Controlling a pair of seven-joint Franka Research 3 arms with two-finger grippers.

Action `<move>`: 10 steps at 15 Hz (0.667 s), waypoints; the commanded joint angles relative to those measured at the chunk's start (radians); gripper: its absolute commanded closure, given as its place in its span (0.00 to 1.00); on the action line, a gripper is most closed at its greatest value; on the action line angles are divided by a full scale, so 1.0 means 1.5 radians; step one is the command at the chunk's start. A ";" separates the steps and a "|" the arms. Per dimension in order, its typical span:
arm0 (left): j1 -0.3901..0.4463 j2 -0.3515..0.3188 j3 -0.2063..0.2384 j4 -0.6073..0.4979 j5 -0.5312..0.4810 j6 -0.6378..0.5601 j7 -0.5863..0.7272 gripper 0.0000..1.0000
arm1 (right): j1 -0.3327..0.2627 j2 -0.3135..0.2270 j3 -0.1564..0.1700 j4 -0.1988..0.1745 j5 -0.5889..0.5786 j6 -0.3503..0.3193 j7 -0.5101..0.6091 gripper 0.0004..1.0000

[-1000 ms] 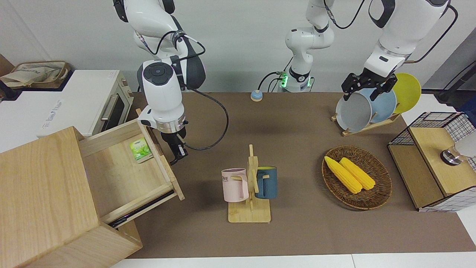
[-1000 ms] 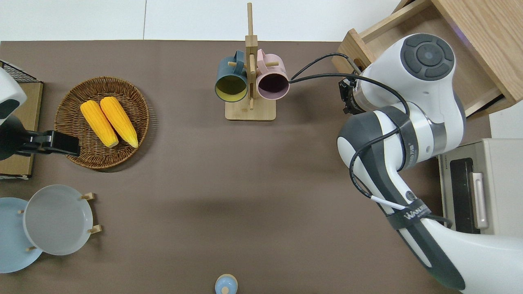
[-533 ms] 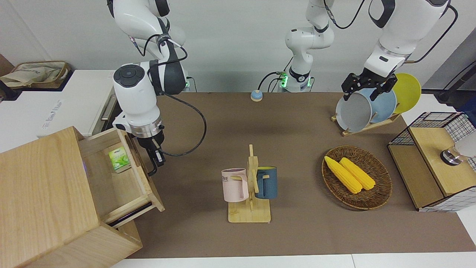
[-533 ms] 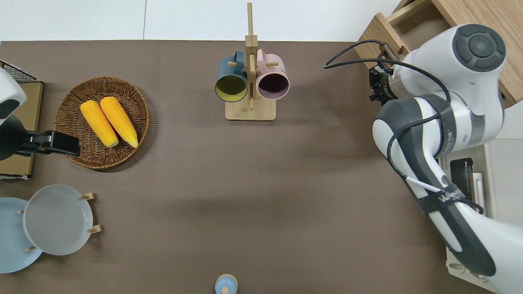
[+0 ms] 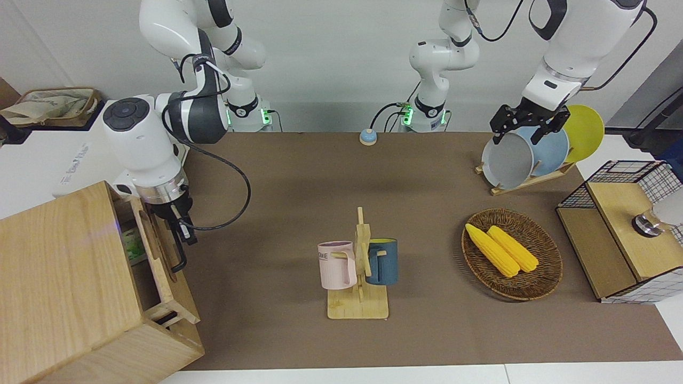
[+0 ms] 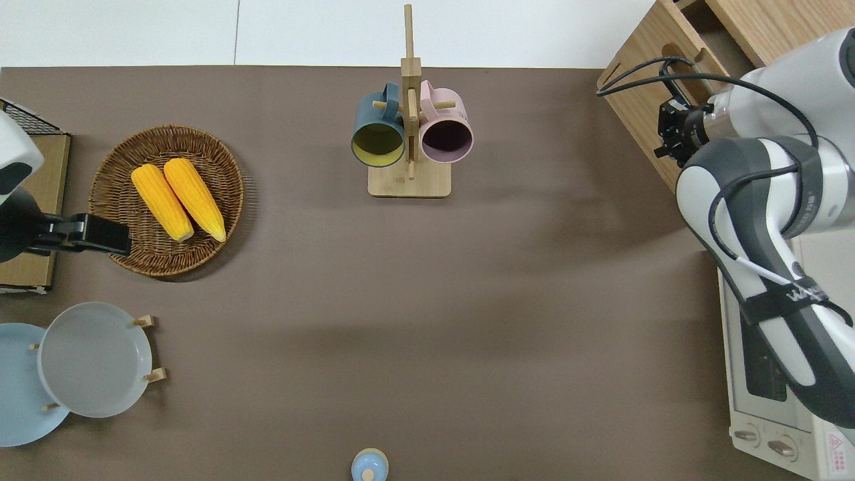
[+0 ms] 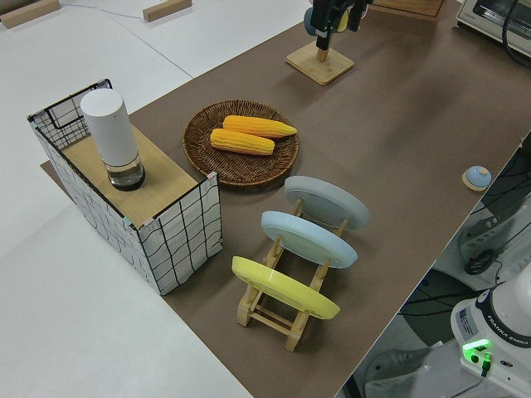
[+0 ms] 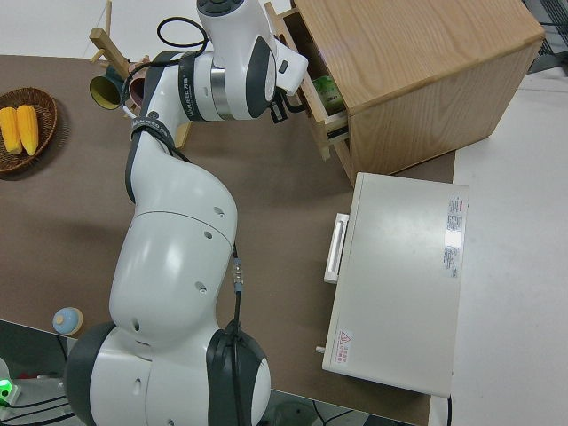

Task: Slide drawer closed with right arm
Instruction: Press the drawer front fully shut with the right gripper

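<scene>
We start with the pale wooden cabinet (image 5: 69, 288) at the right arm's end of the table, just beside the white oven (image 8: 399, 284), which sits nearer to the robots. Its drawer (image 5: 160, 250) is almost home: only a narrow gap shows between the drawer front and the cabinet body, with a green packet (image 5: 134, 246) just visible inside. We judge the drawer to be stiff, light wood riding on runners, so it should slide straight with a modest, even push and is unlikely to be harmed by contact. The flat front panel is the best place to press, near the black bar handle (image 5: 180, 250). The handle itself could be gripped, but that is hardly needed for closing. Our right gripper (image 5: 179, 226) is at that front, right by the handle; we cannot tell how far its fingers are apart or whether they grip anything. The left arm is parked.
</scene>
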 commanded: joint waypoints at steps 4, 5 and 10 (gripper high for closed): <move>0.003 0.008 -0.004 0.017 0.011 -0.013 0.006 0.01 | -0.035 0.034 0.012 0.040 0.008 0.034 -0.058 1.00; 0.003 0.008 -0.004 0.017 0.011 -0.013 0.006 0.01 | -0.038 0.038 0.012 0.041 0.008 0.042 -0.058 1.00; 0.003 0.008 -0.004 0.017 0.011 -0.013 0.006 0.01 | -0.044 0.042 0.013 0.041 0.007 0.056 -0.061 1.00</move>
